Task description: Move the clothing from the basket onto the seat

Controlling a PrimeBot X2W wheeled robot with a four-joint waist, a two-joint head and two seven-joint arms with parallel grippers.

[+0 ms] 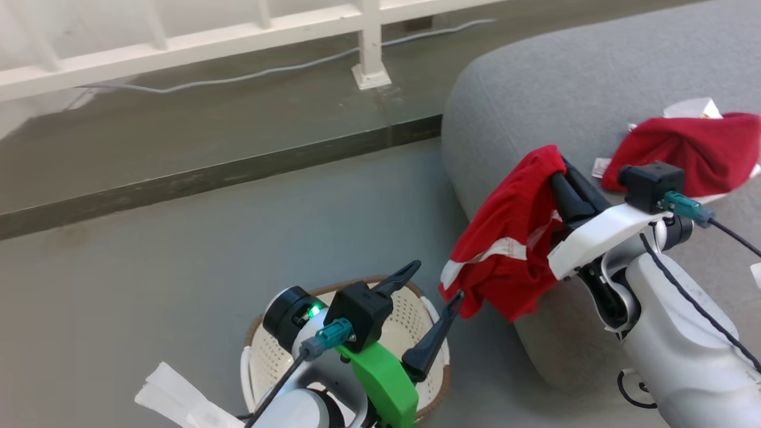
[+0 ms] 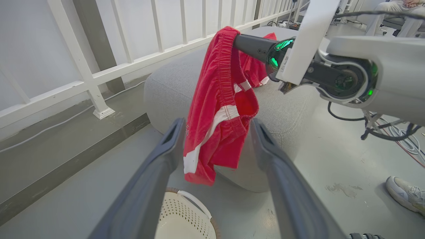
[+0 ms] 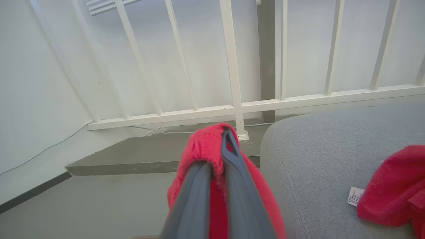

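My right gripper (image 1: 559, 169) is shut on red clothing (image 1: 511, 238), shorts with white stripe trim that hang off the near-left edge of the grey seat (image 1: 565, 89). The right wrist view has the fingers (image 3: 232, 172) pinching the red waistband (image 3: 202, 146). A second red garment (image 1: 684, 148) lies crumpled on the seat, also seen from the right wrist (image 3: 395, 186). My left gripper (image 1: 437, 279) is open above the cream basket (image 1: 261, 351) on the floor. In the left wrist view the hanging shorts (image 2: 215, 109) show beyond the open fingers (image 2: 166, 149), with the basket's rim (image 2: 186, 192) below.
A white railing (image 1: 368, 41) with a post and a grey cable (image 1: 267, 71) runs along a raised step behind. A white paper label (image 1: 172, 392) sticks out by the basket. A person's shoe (image 2: 405, 196) and cables (image 2: 401, 139) lie on the floor to the right.
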